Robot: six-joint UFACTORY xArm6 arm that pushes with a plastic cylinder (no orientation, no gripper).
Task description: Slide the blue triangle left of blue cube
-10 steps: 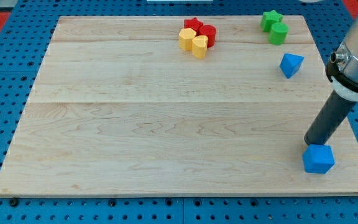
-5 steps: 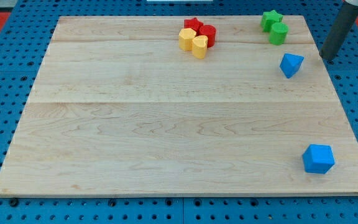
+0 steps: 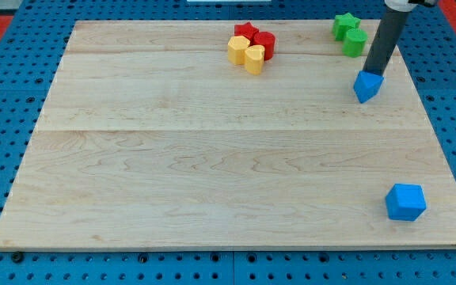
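Observation:
The blue triangle (image 3: 368, 87) lies near the board's right edge, toward the view's top. The blue cube (image 3: 406, 202) sits at the view's bottom right corner of the board, far below the triangle. My tip (image 3: 372, 73) is at the triangle's top edge, touching it or just behind it, with the dark rod rising up and to the right from there.
Two green blocks (image 3: 349, 33) stand at the view's top right, just above and left of my tip. A cluster of red and yellow blocks (image 3: 251, 46) sits at the top middle. The wooden board (image 3: 212, 158) lies on a blue pegboard.
My tip left the blue cube, moved toward the view's top past the board's right edge, then came left onto the triangle's top edge. The triangle has shifted slightly down and left.

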